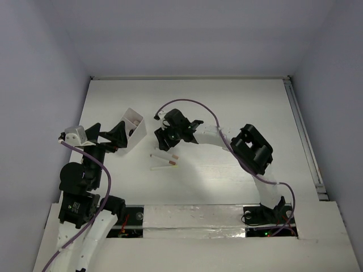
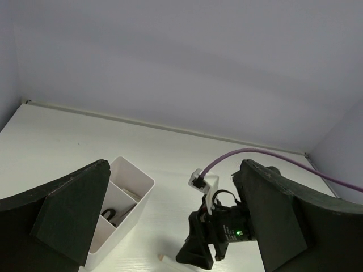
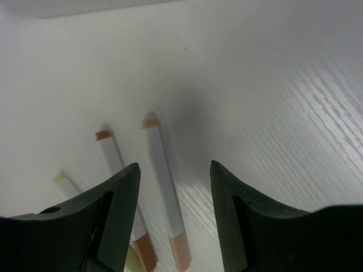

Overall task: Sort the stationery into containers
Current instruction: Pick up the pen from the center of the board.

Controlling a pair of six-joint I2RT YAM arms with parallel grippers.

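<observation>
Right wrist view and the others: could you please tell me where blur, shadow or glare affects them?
Right wrist: the pens look soft, and a dim shadow lies beside them; top external: glare whitens the table; left wrist: its own fingers are dark, the box sharp.

The desk (image 3: 283, 113) is finished in white with a fine wood-grain texture and a soft sheen. The box (image 2: 136, 171) is made of smooth white plastic. The right pincer (image 3: 174, 165) is finished in matt black.

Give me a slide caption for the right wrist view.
Right gripper, jaws apart, poised over white pens with orange tips on the table.
</observation>
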